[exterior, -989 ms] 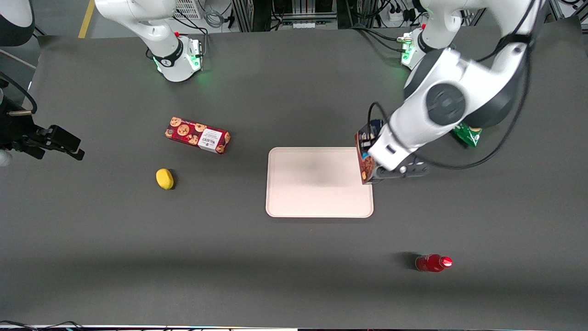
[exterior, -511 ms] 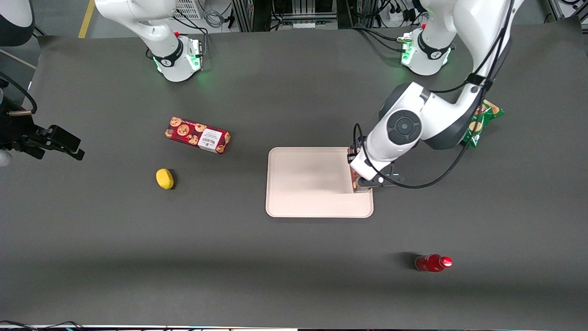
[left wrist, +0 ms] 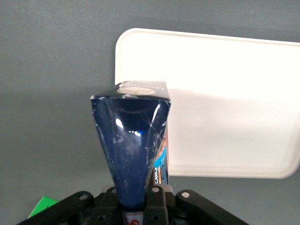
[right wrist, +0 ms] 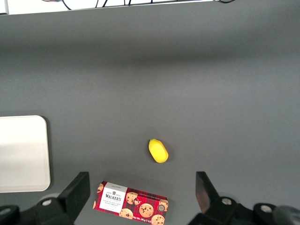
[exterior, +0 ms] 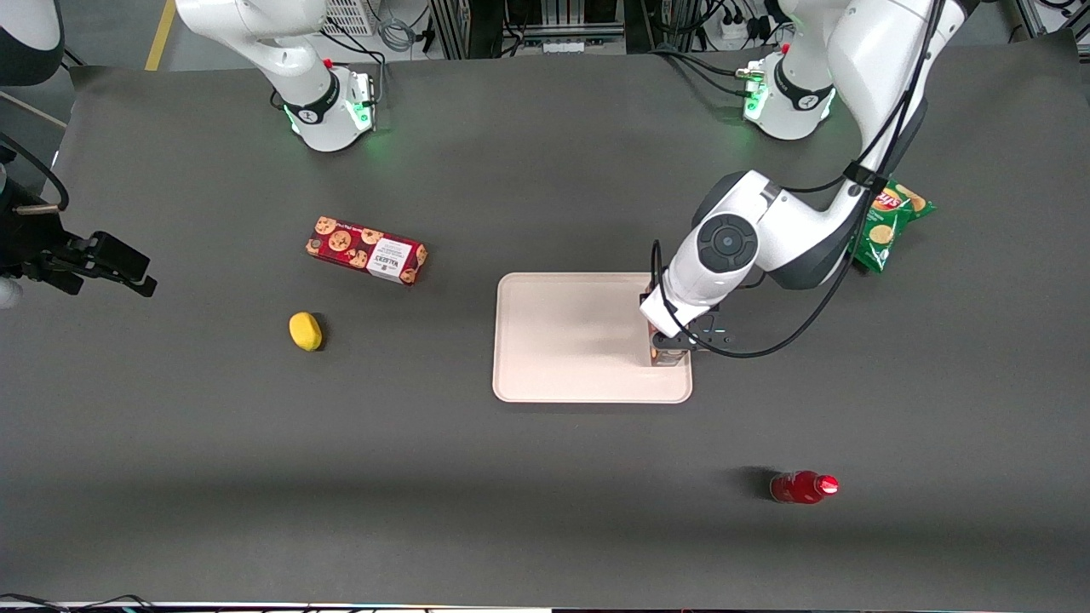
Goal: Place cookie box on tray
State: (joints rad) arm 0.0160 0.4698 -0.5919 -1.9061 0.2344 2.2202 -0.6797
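Note:
The cookie box, dark navy blue, stands on end between my gripper's fingers; only a sliver of it peeks out under the wrist in the front view. My gripper is shut on the box and hangs low over the edge of the cream-pink tray that lies toward the working arm's end. In the left wrist view my gripper clamps the box's near end, while the box's other end sits over a corner of the tray. Whether the box touches the tray is not visible.
A long red box of chocolate-chip cookies and a yellow lemon-like object lie toward the parked arm's end. A green chips bag lies beside the working arm. A red bottle lies nearer the front camera than the tray.
The arm has carried the cookie box down and inward, from beside the tray's rim to low over the tray's edge. The tray and other objects have not moved.

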